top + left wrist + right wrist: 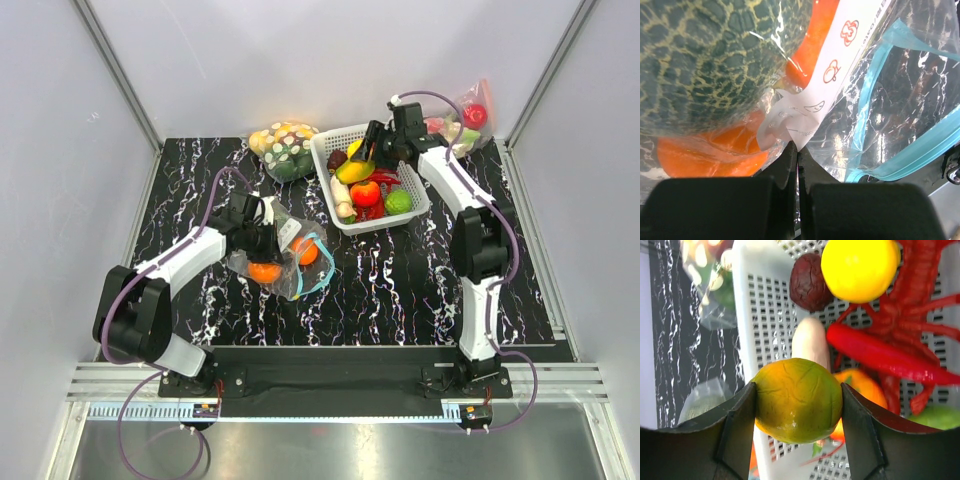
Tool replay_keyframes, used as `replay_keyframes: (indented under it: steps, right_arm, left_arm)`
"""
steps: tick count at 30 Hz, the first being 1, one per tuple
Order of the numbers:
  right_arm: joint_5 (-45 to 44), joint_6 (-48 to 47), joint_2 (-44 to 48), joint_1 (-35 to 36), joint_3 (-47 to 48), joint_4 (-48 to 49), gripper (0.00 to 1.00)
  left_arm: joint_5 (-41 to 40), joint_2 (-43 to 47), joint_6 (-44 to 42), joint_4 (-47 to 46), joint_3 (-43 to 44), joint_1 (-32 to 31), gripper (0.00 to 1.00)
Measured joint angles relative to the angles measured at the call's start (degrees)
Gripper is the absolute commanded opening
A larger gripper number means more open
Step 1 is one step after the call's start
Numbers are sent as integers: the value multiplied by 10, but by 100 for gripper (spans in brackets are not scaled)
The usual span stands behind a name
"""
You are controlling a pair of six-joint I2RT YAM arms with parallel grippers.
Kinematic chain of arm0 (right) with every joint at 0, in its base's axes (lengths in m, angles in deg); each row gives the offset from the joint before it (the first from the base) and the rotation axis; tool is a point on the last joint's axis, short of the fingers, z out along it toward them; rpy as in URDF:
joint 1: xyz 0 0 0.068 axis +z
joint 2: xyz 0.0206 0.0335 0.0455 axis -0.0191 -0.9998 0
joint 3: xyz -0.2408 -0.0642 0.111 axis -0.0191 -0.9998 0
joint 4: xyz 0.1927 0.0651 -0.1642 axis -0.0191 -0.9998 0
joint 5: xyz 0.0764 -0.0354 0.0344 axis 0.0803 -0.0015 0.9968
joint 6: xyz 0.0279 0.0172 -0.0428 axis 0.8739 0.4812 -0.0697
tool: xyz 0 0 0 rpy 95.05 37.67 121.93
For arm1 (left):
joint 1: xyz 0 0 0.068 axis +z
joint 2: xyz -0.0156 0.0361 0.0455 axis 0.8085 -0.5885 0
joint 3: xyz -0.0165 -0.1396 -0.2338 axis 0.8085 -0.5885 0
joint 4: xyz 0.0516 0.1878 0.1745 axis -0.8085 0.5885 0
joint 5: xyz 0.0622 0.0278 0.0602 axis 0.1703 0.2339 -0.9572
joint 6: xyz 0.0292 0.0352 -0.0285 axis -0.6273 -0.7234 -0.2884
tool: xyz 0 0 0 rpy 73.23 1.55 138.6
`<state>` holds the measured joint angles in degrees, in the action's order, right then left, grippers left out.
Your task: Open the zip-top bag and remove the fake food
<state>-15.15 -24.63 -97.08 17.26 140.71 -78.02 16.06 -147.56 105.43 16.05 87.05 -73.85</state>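
Black marbled tabletop (400, 290); left gripper (797, 150) pinched tight on seemingly limp, slippery zip-top bag (880, 115), best taken by its film; right gripper (799, 390) clasping rigid fake food (795, 412).

Top external: fixed high behind both arm bases (192, 380), facing down over whole table (400, 290); left wrist: very close against zip-top bag (880, 100); right wrist: close above white basket (770, 305); overhead view shares both.

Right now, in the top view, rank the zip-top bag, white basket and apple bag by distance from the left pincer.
1. Zip-top bag: pinched by the left pincer.
2. White basket: back, centre-right.
3. Apple bag: far right corner.
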Motion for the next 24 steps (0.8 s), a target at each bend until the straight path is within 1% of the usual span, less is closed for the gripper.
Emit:
replay_keyframes:
  steps: [3,4,5,6,7,8,11,19,22,24]
  right_arm:
    - [-3,0,-46,0,51,1,46]
    - [-4,-1,-58,0,64,1,55]
    - [-5,-3,-70,0,77,-2,67]
    - [-5,-4,-81,0,88,-3,75]
    - [-5,-6,-90,0,99,-7,80]
    - [-5,-9,-96,0,109,-12,93]
    - [-5,-24,-103,0,127,-16,97]
    - [-27,-64,-93,0,128,-15,97]
    - [-43,-85,-60,0,98,-15,97]
    - [-52,-100,-15,0,60,-15,96]
  left_arm:
    - [0,0,-2,0,0,0,0]
    - [0,1,-2,0,0,0,0]
    - [0,1,-3,1,0,0,0]
    - [0,2,-4,1,0,0,0]
    - [0,3,-5,1,0,0,0]
    - [0,5,-5,1,0,0,0]
    - [1,10,-7,0,0,0,0]
    - [19,15,-7,3,2,9,0]
    - [32,15,-5,3,7,10,0]
    - [41,16,-2,-1,9,10,0]
